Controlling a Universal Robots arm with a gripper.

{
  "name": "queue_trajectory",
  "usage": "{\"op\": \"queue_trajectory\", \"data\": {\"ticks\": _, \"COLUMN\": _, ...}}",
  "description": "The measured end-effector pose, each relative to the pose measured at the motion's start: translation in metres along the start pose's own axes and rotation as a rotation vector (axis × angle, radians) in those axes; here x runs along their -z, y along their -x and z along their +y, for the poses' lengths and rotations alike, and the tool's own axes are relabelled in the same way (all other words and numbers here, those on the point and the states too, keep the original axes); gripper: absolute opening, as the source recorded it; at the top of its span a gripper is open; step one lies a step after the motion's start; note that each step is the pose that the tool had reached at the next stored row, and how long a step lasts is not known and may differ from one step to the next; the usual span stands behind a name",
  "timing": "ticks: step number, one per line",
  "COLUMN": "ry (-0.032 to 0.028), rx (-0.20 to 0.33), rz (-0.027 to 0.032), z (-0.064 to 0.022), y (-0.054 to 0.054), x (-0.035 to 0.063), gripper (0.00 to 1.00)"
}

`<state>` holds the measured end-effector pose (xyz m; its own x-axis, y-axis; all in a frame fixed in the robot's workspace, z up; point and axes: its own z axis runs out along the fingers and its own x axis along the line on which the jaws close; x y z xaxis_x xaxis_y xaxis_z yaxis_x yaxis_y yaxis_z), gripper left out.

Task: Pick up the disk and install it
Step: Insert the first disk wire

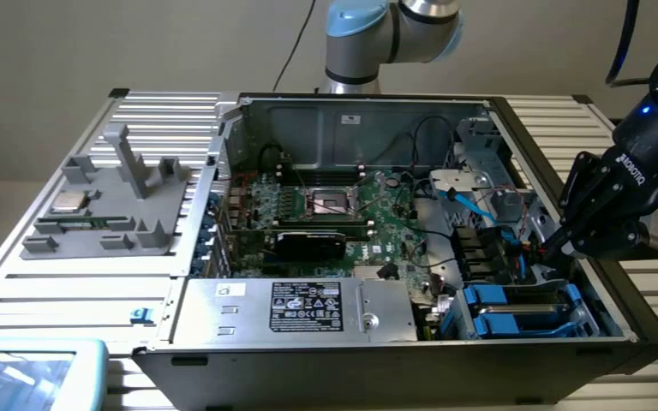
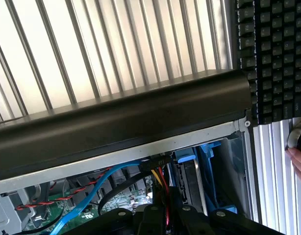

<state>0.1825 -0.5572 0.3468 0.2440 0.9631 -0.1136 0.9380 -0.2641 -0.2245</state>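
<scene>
Gripper (image 1: 548,251) is at the tower's rim, beside the drive cage, against the exterior view's right wall. Jaws are drawn together, and I see the power cable clamped between them. Just ahead, the disk (image 2: 190,180) sits in its blue carrier (image 2: 212,156) in the bay, with the power plug (image 2: 159,162) at its edge.

Judged: install step, seating stage, nearly done.

Any move here wants a slow, straight line. The black case wall (image 2: 121,122) is close on one side, the blue data cable (image 2: 87,200) on the other. Open room lies upward.

You're looking at one open computer case (image 1: 363,364), one gripper (image 1: 548,250), one silver power supply (image 1: 295,308), two blue drive carriers (image 1: 510,295) (image 1: 523,324), one grey parts fixture (image 1: 134,175) and one keyboard (image 2: 278,58)
</scene>
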Motion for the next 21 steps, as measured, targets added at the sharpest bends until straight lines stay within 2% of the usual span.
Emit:
{"op": "queue_trajectory", "data": {"ticks": 15, "ry": 0.0003, "rx": 0.0, "rz": 0.0, "z": -0.0014, "y": 0.0002, "x": 0.0001, "gripper": 0.15}}
{"op": "queue_trajectory", "data": {"ticks": 19, "ry": 0.0049, "rx": -0.001, "rz": -0.0008, "z": -0.0058, "y": 0.0015, "x": 0.0051, "gripper": 0.15}}
{"op": "queue_trajectory", "data": {"ticks": 21, "ry": 0.0107, "rx": -0.003, "rz": -0.0061, "z": -0.0085, "y": 0.0021, "x": 0.0065, "gripper": 0.15}}
